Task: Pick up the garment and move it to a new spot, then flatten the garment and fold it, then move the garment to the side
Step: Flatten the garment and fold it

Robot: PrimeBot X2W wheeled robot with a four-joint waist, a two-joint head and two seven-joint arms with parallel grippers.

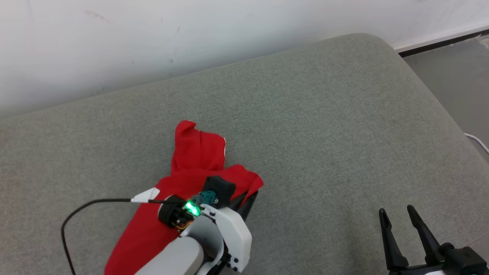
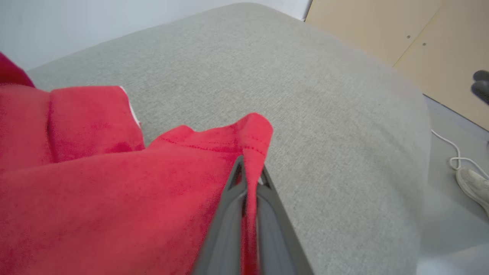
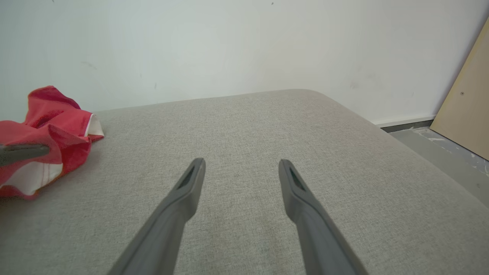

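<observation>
There is one red garment [image 1: 198, 152], one grey cushion [image 1: 324, 133], two end effectors, the left end effector [image 2: 250, 170] and the right end effector [image 1: 396, 210], each with two dark fingers [image 3: 183, 198], one black cable [image 1: 76, 214], one white cord [image 2: 447, 143], one pale shoe [image 2: 471, 183] and one tan board [image 3: 466, 107].

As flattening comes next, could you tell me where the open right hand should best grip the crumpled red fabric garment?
Probably the upstanding white-trimmed flap of the crumpled red fabric garment, approached low from the robot's right over the grey upholstered cushion: it rises off the cushion facing that side, apart from the hem the left hand pinches shut. The right hand is open.
</observation>
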